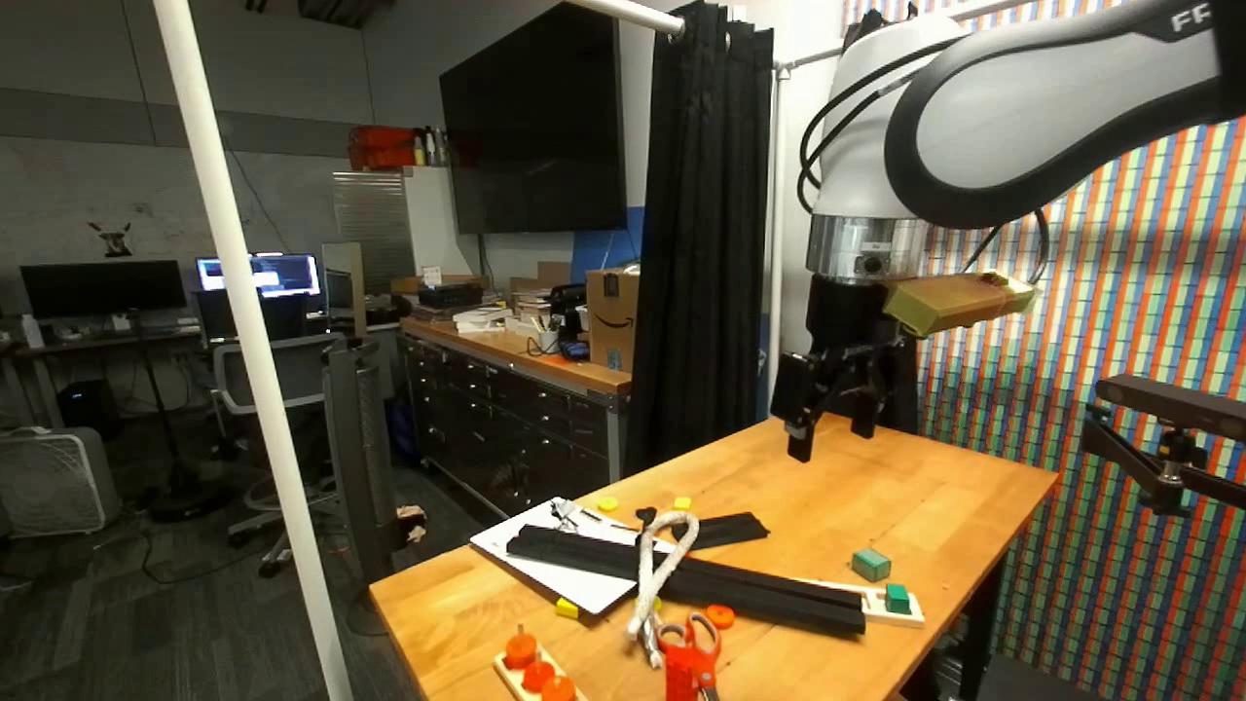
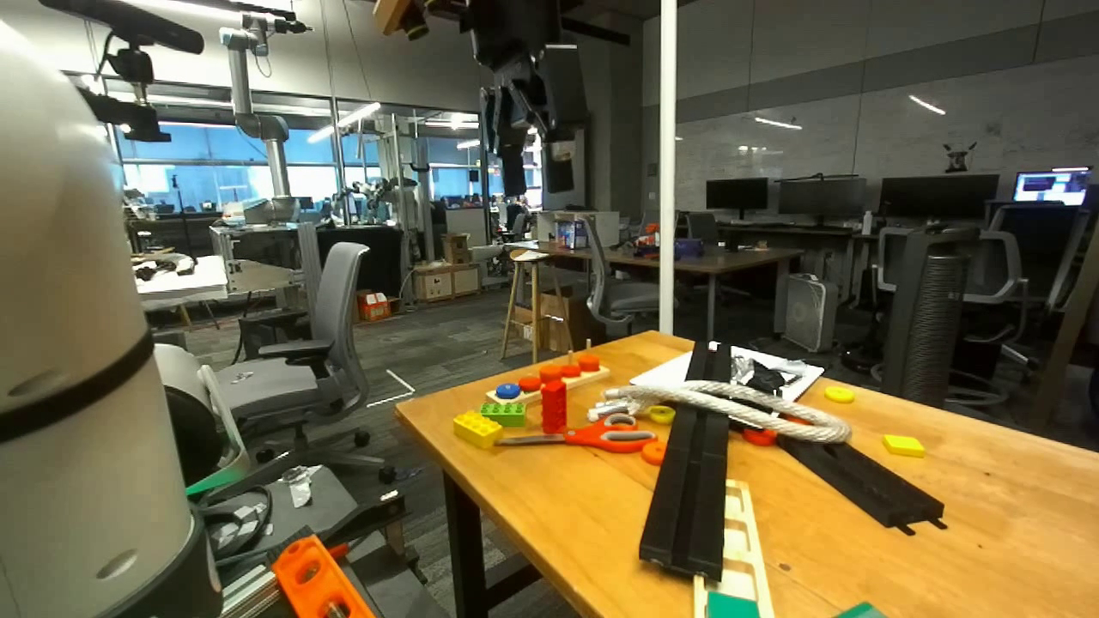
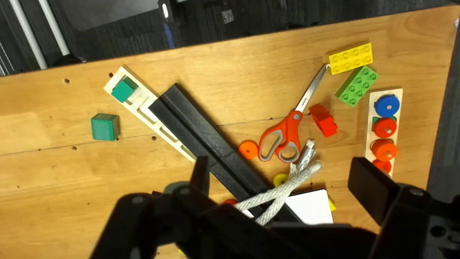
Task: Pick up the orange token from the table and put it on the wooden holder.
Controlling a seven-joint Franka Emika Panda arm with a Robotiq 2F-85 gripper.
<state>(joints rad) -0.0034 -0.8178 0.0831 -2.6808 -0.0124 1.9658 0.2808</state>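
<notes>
The orange token point(image 3: 248, 149), a small flat disc with a centre hole, lies on the table beside the scissors' handles and a black track. It also shows in both exterior views point(image 1: 720, 615) point(image 2: 654, 452). The wooden holder point(image 3: 370, 136) is a light pegged strip bearing a blue disc and several red-orange discs, near the table's end; it also shows in both exterior views point(image 1: 513, 679) point(image 2: 532, 396). My gripper point(image 1: 831, 438) is open and empty, high above the table and apart from token and holder. Its fingers stand wide apart in the wrist view point(image 3: 282, 183).
Orange-handled scissors point(image 3: 290, 135), a red block point(image 3: 323, 119), white rope point(image 3: 276, 194) and black tracks point(image 3: 212, 144) surround the token. A slotted wooden frame point(image 3: 143, 108) lies partly under a track. A green block point(image 3: 104, 127), yellow brick point(image 3: 350, 58) and green brick point(image 3: 357, 86) stand nearby.
</notes>
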